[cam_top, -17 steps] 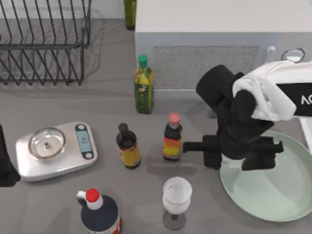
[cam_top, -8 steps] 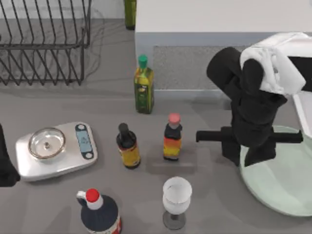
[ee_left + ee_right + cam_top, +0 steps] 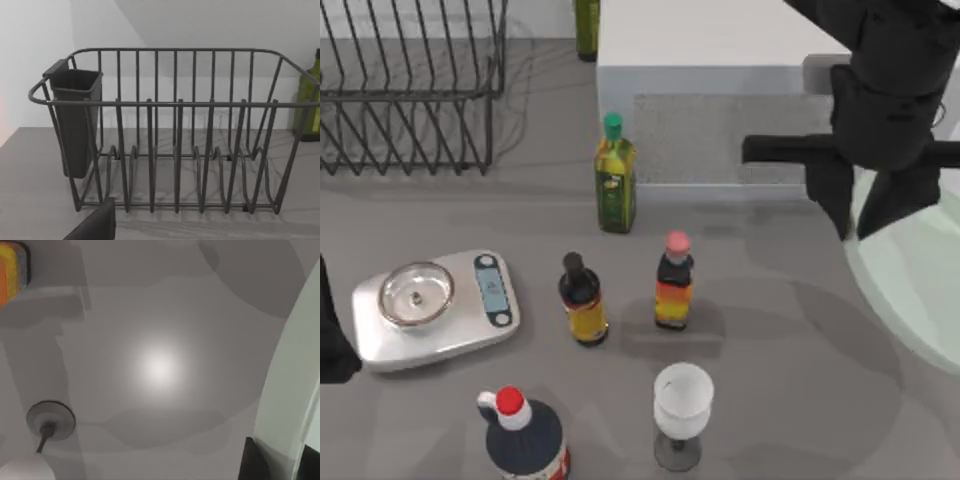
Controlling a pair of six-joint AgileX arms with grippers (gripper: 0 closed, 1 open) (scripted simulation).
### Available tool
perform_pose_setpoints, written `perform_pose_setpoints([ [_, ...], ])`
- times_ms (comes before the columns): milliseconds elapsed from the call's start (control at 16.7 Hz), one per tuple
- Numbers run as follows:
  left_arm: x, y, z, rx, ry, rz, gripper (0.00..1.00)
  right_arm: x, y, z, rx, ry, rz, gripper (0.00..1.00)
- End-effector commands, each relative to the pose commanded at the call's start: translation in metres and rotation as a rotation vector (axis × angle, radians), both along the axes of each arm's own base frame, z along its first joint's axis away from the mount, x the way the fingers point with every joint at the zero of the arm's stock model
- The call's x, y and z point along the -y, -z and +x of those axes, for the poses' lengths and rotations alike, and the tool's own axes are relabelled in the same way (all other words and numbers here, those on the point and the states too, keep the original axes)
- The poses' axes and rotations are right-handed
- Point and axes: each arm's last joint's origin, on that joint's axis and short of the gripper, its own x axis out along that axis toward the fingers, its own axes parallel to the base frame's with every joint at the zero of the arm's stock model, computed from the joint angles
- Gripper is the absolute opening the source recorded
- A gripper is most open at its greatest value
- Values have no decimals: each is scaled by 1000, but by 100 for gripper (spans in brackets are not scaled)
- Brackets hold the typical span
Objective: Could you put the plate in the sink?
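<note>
We are gripping the large round pale mint-green plate (image 3: 920, 290) by its rim with our right gripper (image 3: 865, 225), raised above the grey table (image 3: 770, 400).

Our right arm (image 3: 885, 100) covers the plate's (image 3: 920, 290) upper-left rim in the top view, and the right edge cuts the plate off. In the right wrist view we see a strip of plate rim between our jaws. The glass (image 3: 30, 460) is cut by that view's corner. Our left arm (image 3: 330, 340) is a dark sliver at the counter's left edge; its jaws cannot be judged.
</note>
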Motion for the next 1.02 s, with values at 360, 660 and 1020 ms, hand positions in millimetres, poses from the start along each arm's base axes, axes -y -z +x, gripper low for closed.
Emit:
perform_pose_setpoints([
  [360,0,0,0,0,0,0,100,-13,-71,-17,103,-63,57,0],
  [660,0,0,0,0,0,0,100,-17,-80,-20,130,-80,73,0],
  [1020,0,0,0,0,0,0,100,-1,-81,-2,149,-48,69,0],
])
